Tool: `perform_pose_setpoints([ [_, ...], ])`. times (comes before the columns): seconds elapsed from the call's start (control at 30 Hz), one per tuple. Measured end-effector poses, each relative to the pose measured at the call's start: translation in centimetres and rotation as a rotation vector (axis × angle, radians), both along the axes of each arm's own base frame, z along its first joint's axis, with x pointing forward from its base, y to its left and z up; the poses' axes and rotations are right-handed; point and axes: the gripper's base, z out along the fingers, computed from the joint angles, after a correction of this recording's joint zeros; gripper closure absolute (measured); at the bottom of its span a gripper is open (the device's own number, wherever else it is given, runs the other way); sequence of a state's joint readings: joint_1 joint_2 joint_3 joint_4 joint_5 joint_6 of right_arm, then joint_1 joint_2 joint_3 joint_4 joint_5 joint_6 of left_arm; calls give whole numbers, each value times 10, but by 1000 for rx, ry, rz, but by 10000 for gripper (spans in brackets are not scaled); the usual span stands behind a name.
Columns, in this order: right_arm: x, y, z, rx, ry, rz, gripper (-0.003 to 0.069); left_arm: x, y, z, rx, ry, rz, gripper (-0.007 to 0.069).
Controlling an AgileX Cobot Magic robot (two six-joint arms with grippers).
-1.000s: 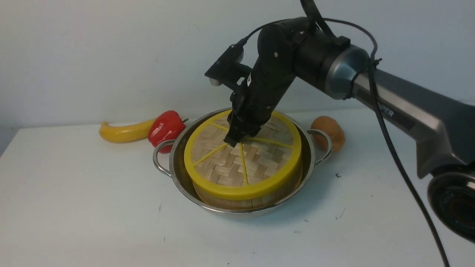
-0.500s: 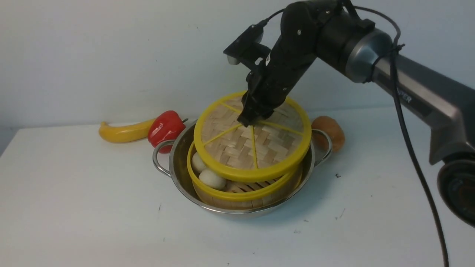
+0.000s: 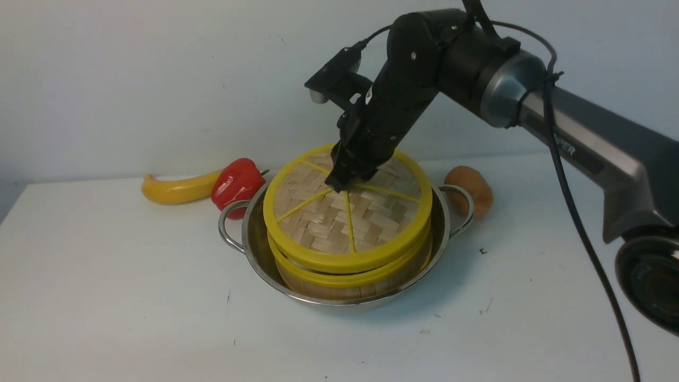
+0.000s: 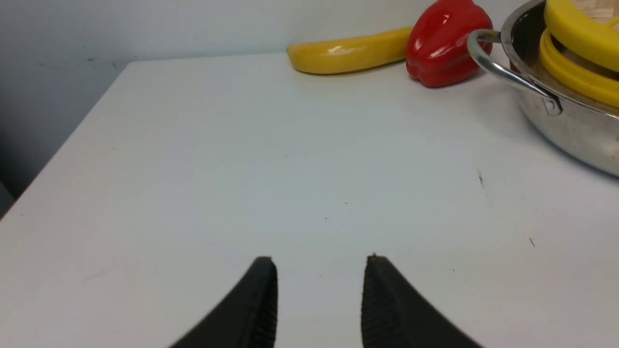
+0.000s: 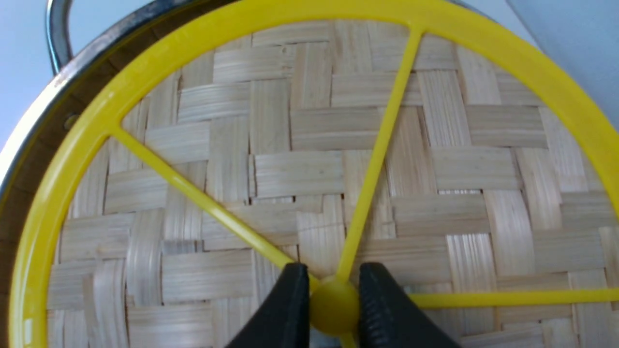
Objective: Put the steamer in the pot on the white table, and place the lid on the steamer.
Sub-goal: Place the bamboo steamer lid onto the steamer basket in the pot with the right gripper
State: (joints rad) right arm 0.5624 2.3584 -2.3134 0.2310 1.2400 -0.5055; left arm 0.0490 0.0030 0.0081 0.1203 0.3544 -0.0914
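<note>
Front view: the pot (image 3: 339, 249) stands on the white table (image 3: 116, 297), nearer the far edge than the near one and roughly midway between the side edges. The steamer (image 3: 350, 278) sits inside the pot, its yellow rim showing above the steel wall. The lid (image 3: 345, 223) lies over the steamer; a thin band of the steamer's rim shows under the lid on the near side, so whether it is fully seated cannot be told. The right gripper (image 3: 339, 184) comes down at a slant onto the centre of the lid, where the spokes meet. Toward the far edge, a red pepper (image 3: 237, 182) lies just beside the pot's left handle, a yellow banana (image 3: 177, 189) lies touching or nearly touching the pepper on its outer side, and a brown potato (image 3: 469, 188) lies just beyond the right handle. Left wrist view: the left gripper (image 4: 319, 299) hangs over bare tabletop, its two fingers parted with a clear gap and nothing between them; the pot, pepper and banana lie well apart from it. Right wrist view: the right gripper's fingers (image 5: 285, 309) are closed against both sides of the lid's yellow centre knob (image 5: 333, 307), gripping it. The pot's rim shows beyond the lid's edge.
</note>
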Motion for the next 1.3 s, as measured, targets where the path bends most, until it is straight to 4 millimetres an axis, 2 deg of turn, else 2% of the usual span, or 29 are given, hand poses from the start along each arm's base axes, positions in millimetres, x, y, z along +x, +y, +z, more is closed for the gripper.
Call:
perform_pose_setpoints([
  [1.3,-3,2,-6,23,57,-38,518,0,0,0,0,0,0,384],
])
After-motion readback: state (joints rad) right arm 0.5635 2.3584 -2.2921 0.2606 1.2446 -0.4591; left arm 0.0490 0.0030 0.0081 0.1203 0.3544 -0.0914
